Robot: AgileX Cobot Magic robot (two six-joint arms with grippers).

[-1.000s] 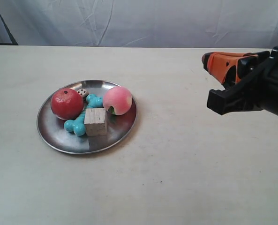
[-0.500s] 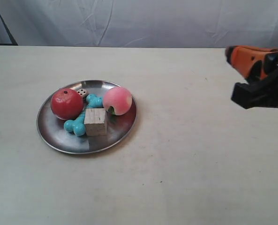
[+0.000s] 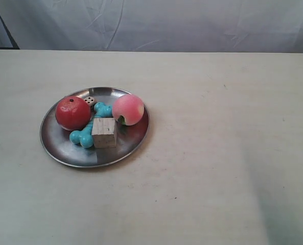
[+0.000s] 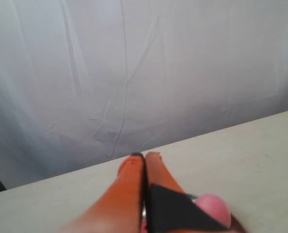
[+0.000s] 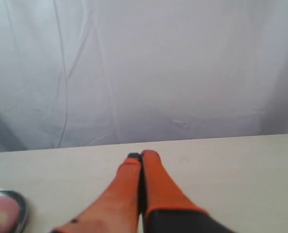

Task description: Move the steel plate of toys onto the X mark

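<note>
The steel plate (image 3: 59,148) lies left of the table's middle in the exterior view. On it rest the red apple (image 3: 72,113), the pink peach (image 3: 128,108), the turquoise bone (image 3: 85,133), the wooden cube (image 3: 105,132) and the white die (image 3: 90,100). No arm shows in the exterior view. My left gripper (image 4: 144,155) is shut and empty, with the peach (image 4: 212,208) and a sliver of plate rim (image 4: 191,196) just beyond its fingers. My right gripper (image 5: 142,155) is shut and empty over bare table, the plate's rim (image 5: 22,206) off to one side. I cannot find the X mark.
The pale table (image 3: 217,153) stretches wide to the right of the plate. A wrinkled grey-white cloth backdrop (image 3: 156,23) hangs behind the table's far edge.
The orange and black gripper at the exterior view's right has drawn back rightward and left that view. The plate and toys have not moved.
</note>
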